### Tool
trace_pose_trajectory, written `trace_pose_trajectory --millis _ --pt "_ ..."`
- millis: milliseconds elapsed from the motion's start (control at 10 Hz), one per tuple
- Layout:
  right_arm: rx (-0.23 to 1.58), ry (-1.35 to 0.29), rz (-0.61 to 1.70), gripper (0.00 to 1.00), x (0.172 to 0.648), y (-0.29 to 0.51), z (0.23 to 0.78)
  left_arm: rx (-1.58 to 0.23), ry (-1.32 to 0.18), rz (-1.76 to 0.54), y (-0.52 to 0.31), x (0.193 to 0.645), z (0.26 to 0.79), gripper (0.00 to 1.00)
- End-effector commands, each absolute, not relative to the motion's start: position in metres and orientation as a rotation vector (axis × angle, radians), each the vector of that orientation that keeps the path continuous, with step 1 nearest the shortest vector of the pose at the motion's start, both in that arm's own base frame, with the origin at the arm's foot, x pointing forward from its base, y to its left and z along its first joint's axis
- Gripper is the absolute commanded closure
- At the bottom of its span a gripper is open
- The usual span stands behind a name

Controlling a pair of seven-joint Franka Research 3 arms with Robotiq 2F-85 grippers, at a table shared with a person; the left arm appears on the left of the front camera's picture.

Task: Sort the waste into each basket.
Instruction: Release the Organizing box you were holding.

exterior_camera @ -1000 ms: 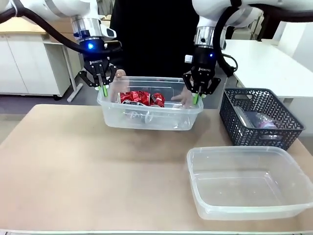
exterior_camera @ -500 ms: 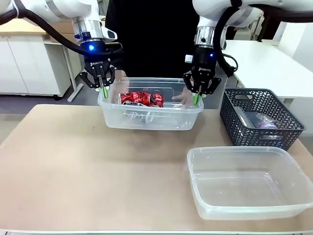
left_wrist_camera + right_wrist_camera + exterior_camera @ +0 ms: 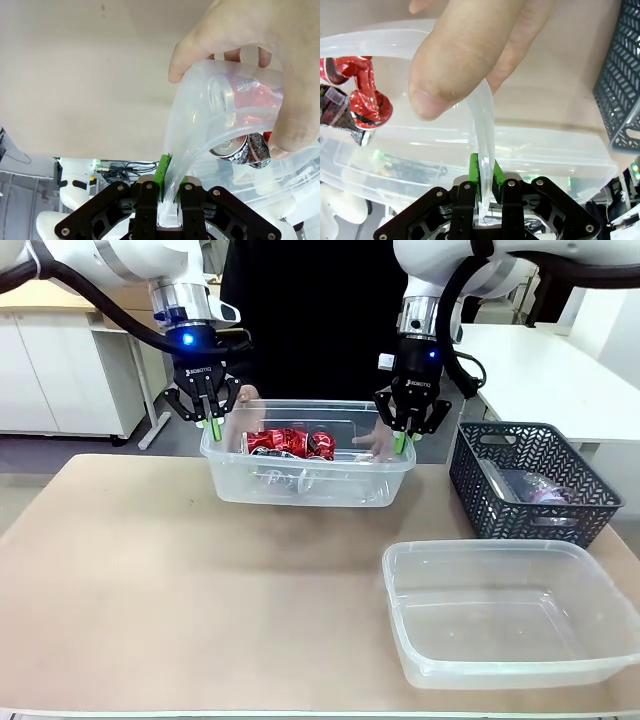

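Lab-like room: white cabinets and a white table.

Tan desk, matte top, evenly lit. Beyond desk's far left corner: white cabinets with pale wood top, grey floor beneath them. Beyond desk's far right corner: white table, bright under soft light.

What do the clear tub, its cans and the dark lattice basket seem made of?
See-through rectangular tub: glossy plastic; contents show through. Crushed red-and-silver cans: thin painted metal, probably aluminium; shiny crumpled ends. Dark blue-grey lattice basket: likely moulded matte plastic, even holes.
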State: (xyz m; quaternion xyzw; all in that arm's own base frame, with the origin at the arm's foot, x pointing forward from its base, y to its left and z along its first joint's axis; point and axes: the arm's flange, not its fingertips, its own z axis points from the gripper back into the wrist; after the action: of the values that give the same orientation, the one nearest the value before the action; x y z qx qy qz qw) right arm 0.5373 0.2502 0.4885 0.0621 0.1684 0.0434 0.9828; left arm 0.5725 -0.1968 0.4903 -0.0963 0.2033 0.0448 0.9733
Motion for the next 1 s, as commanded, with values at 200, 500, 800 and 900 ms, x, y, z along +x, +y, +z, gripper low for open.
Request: trace_pose_trajectory --millis 200,500,800,900 --pt "0.108 0.284 0.114 0.35 0.529 0.247 0.493 -0.162 0.398 0.092 -0.200 0.570 0.491 0.35" --pt "0.144 0.162 0.135 0.30 0.520 0.240 0.502 -0.176 0.308 0.095 -0.197 0.557 0.499 0.00" --pt "0.148 -0.054 0.163 0.00 0.511 0.238 0.514 -0.201 0.121 0.094 -0.191 0.540 0.504 0.00" --pt "0.149 -0.125 0.167 0.00 0.508 0.237 0.517 -0.211 0.046 0.027 -0.190 0.535 0.504 0.00"
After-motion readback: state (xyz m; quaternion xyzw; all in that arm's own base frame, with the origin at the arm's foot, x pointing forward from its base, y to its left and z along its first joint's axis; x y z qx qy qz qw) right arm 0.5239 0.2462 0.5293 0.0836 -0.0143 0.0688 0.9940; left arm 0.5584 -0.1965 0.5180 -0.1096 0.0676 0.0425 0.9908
